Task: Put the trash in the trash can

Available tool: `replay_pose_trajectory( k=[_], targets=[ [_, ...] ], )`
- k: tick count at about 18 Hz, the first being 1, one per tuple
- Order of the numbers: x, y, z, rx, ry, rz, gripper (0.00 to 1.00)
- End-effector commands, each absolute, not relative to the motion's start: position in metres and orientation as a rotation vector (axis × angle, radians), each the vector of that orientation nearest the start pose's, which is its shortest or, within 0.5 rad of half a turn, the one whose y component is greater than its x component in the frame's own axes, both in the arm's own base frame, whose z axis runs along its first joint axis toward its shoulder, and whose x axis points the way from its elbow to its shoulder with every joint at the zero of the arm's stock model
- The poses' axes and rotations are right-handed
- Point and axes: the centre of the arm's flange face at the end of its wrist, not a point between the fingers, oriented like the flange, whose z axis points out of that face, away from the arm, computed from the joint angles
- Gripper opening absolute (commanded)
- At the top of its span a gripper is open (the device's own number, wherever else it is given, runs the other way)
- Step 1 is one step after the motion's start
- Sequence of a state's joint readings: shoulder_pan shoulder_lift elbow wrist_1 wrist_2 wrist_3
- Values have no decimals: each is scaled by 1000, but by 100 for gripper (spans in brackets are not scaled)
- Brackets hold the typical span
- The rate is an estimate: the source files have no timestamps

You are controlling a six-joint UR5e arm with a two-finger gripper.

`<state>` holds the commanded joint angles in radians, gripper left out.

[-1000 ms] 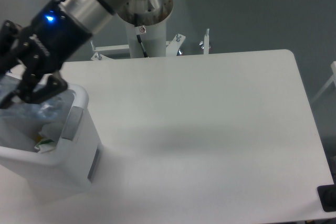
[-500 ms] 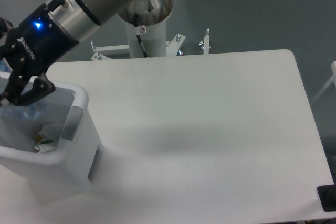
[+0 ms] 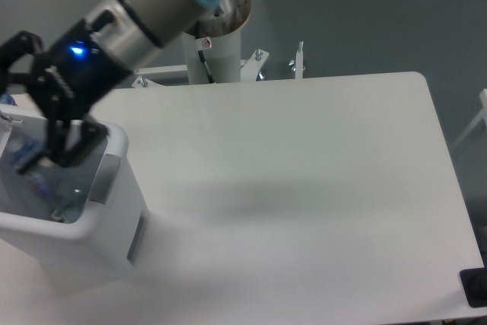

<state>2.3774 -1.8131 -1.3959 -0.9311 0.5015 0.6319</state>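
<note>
One gripper [image 3: 30,123] hangs over the open bin [image 3: 114,211] at the desk's [image 3: 304,188] left edge. Its jaws look spread with nothing clearly held. The bottle [image 3: 38,180] lies blurred inside the bin, directly beneath; its axis is unreadable.

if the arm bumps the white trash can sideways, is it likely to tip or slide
Probably slide rather than tip: the trash can looks boxy and broad-based on a smooth table. It seems to be thin plastic, so likely light and easily shoved by the gripper above it.
</note>
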Motion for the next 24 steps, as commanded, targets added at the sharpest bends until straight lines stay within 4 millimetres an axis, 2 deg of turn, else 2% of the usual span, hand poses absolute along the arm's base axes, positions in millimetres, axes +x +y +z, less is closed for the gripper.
replay_pose_trajectory(
  k=[3,7,10,13,16,20,24],
  targets=[
    [-339,551,521,-2118,161,-317,100],
    [-388,513,464,-2327,188,-79,100],
    [-424,476,434,-2449,239,61,100],
    [-446,452,422,-2594,275,193,100],
    [-466,443,398,-2770,264,280,100],
    [-472,436,382,-2899,259,331,100],
    [-473,429,373,-3019,338,331,100]
  ],
)
